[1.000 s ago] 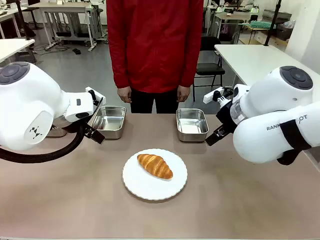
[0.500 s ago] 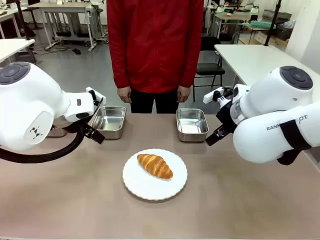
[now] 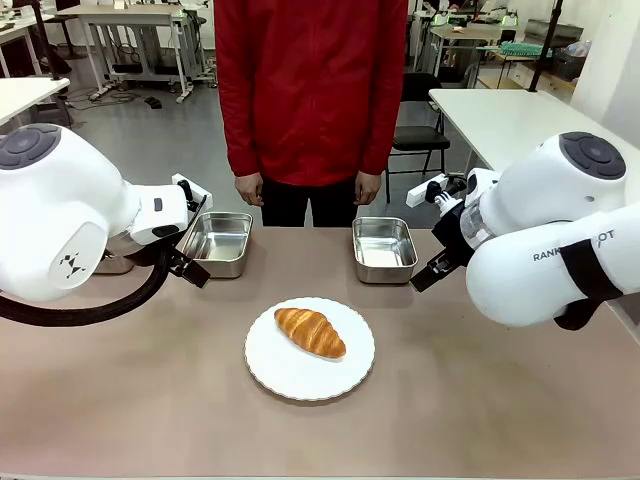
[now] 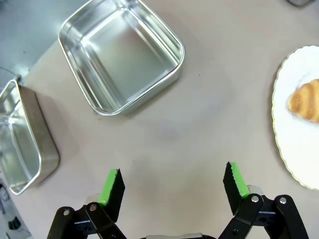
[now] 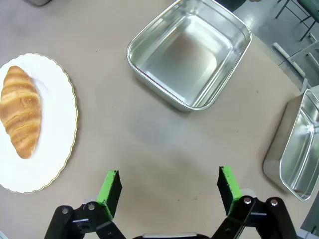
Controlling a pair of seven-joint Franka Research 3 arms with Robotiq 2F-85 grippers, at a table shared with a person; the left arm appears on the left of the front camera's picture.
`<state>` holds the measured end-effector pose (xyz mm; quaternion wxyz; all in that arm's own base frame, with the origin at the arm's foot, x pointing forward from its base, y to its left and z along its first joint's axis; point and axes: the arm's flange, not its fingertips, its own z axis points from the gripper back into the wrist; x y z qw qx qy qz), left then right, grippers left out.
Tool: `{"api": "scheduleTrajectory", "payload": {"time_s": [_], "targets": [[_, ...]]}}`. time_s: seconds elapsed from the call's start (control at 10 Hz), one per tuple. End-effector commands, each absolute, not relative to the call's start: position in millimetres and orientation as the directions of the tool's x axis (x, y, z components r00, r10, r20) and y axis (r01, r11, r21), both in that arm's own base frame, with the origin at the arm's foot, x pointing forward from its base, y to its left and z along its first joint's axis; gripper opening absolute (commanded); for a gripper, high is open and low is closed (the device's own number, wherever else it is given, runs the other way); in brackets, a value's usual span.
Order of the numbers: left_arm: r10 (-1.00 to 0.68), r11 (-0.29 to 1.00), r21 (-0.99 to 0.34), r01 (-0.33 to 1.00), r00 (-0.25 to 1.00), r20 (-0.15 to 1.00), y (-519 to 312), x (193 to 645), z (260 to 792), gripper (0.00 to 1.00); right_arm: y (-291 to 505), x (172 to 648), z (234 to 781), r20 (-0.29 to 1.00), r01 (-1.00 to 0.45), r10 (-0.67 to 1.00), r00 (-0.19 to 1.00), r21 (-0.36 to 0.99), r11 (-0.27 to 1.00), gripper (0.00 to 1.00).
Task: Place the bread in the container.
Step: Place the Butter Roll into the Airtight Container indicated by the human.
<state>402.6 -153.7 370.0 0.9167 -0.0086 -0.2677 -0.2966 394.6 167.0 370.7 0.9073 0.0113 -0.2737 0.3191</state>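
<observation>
Left tool [image 4: 173, 180]: wide open, empty, above the counter [image 4: 199, 124].
Right tool [image 5: 168, 183]: wide open, empty.
Bread [image 3: 310, 331]: on the plate [image 3: 292, 380].

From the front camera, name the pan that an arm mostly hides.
The leftmost pan, tucked behind the left arm; the two middle pans show nearly whole.

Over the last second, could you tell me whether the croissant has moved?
No. The croissant sits at the same spot on the white plate.
</observation>
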Motion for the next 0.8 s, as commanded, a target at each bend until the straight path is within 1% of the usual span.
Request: {"api": "scheduleTrajectory", "payload": {"time_s": [0.0, 0.1, 0.3, 0.4, 0.5, 0.6, 0.7], "targets": [[-0.531, 0.815, 0.088, 0.573, 0.679, 0.506, -149.0, 415.9, 396.7, 1.0, 161.2, 419.1, 400.7, 0.529, -0.583, 0.554, 0.644, -0.129, 0.802, 1.0], [-0.515, 0.818, 0.045, 0.573, 0.695, 0.502, -136.4, 431.5, 424.1, 1.0, 153.9, 442.2, 425.2, 0.535, -0.59, 0.541, 0.649, -0.095, 0.802, 1.0], [-0.558, 0.786, 0.014, 0.618, 0.7, 0.447, -100.2, 458.5, 471.0, 1.0, 120.7, 482.2, 465.9, 0.552, -0.587, 0.501, 0.666, -0.025, 0.809, 1.0], [-0.595, 0.746, -0.025, 0.666, 0.682, 0.425, -70.9, 470.0, 495.7, 1.0, 99.8, 487.8, 483.1, 0.574, -0.6, 0.486, 0.659, 0.01, 0.8, 1.0], [-0.626, 0.683, -0.078, 0.726, 0.637, 0.449, -27.9, 479.6, 522.3, 1.0, 59.7, 488.5, 504.5, 0.609, -0.613, 0.47, 0.639, 0.035, 0.789, 1.0], [-0.624, 0.637, -0.118, 0.762, 0.599, 0.502, 11.6, 481.9, 540.1, 1.0, 25.3, 486.6, 516.1, 0.63, -0.628, 0.465, 0.622, 0.047, 0.777, 1.0], [-0.667, 0.557, -0.111, 0.823, 0.523, 0.531, 48.1, 483.4, 549.4, 1.0, -5.6, 485.7, 521.0, 0.651, -0.633, 0.448, 0.613, 0.065, 0.772, 1.0]]}}
